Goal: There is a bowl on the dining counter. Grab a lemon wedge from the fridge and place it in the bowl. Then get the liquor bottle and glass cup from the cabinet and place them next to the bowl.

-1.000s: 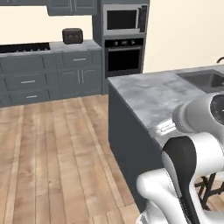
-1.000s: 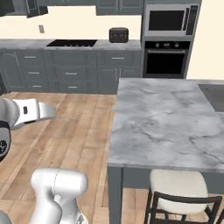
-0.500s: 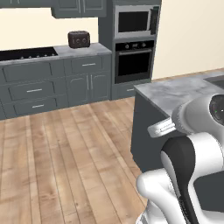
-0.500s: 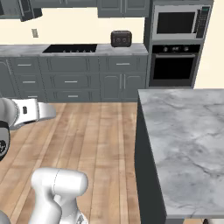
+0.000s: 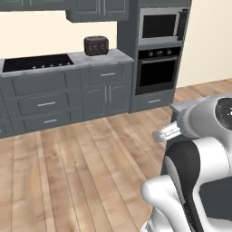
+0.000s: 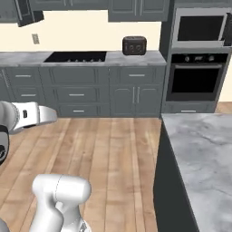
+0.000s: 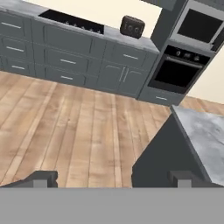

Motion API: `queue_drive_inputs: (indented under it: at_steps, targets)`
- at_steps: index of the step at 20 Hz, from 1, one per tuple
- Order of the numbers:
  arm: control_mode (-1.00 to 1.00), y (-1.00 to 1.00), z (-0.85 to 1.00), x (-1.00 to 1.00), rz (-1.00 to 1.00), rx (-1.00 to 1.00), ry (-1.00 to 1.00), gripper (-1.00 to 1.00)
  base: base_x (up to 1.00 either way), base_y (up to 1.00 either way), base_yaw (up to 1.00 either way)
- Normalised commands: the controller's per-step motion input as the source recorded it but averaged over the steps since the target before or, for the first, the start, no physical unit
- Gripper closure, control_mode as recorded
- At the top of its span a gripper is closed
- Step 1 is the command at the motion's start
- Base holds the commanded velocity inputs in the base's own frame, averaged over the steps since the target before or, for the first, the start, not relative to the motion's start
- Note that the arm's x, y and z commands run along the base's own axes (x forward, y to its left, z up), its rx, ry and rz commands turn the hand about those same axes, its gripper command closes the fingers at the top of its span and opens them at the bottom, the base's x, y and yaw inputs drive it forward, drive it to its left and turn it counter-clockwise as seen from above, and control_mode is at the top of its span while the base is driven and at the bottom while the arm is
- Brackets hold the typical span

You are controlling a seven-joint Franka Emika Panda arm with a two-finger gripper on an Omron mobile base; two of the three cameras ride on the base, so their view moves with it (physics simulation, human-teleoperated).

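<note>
Right of end effector [image 7: 113,178], dining counter [image 7: 205,131], jaws apart

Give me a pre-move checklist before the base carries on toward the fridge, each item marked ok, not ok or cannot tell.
1. Tool open and ready to grasp: ok, the two finger tips stand wide apart in the hand view.
2. Tool free of any load: ok, nothing sits between the tips.
3. Wood floor ahead free of obstacles: ok, bare planks run up to the lower cabinets.
4. Clearance from the dining counter: cannot tell, its dark corner lies close on the robot's right.
5. Fridge located: not ok, the views show the wall oven, microwave, cooktop and toaster instead.
6. Bowl located: cannot tell, the visible counter top is bare.
</note>
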Motion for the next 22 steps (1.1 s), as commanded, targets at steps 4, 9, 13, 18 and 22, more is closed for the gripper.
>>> queue_drive_inputs:
  at_steps: [4,9,13,18,22]
  targets:
    - [1.0,0.0,0.0,0.0,0.0,0.0,0.0,-1.0,1.0,0.27,0.18]
    - [1.0,0.0,0.0,0.0,0.0,0.0,0.0,-1.0,1.0,0.23,0.32]
    - [1.0,0.0,0.0,0.0,0.0,0.0,0.0,-1.0,1.0,0.21,0.34]
    - [1.0,0.0,0.0,0.0,0.0,0.0,0.0,-1.0,1.0,0.2,0.35]
    - [1.0,0.0,0.0,0.0,0.0,0.0,0.0,-1.0,1.0,0.25,0.33]
